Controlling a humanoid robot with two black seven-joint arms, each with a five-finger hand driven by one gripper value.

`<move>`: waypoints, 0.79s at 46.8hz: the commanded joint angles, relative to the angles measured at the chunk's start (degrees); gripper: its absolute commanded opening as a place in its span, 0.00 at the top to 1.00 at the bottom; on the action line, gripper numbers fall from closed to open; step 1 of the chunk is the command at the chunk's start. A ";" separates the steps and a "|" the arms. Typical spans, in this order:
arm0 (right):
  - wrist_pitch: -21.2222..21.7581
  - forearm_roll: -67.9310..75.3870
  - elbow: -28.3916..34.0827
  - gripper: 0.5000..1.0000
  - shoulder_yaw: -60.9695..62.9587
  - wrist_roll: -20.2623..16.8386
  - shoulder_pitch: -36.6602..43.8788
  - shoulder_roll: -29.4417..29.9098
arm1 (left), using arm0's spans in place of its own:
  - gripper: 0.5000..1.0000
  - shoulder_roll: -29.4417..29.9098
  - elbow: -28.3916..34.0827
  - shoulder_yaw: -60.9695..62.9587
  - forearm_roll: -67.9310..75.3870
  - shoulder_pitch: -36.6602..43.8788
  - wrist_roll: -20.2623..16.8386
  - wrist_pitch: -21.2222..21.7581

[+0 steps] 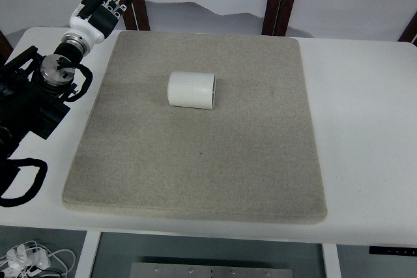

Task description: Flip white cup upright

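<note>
- I see the white cup (191,89) lying on its side on the grey mat (195,161), a little toward the mat's far edge from its middle, with one end facing the mat's right side.
- My left hand (99,6) hovers past the mat's far-left corner, well apart from the cup, fingers loosely extended and holding nothing.
- The mat lies flat on the white bench (365,135).
</note>
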 commanded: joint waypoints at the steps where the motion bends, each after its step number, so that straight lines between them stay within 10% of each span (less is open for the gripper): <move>1: 0.00 0.00 0.00 0.10 0.00 0.00 0.00 0.00 | 0.01 0.00 0.00 0.00 -0.08 0.02 0.00 0.00; 37: 0.00 0.00 0.00 0.10 0.00 0.00 0.00 0.00 | 0.01 0.09 0.17 0.70 0.53 0.46 0.09 -5.19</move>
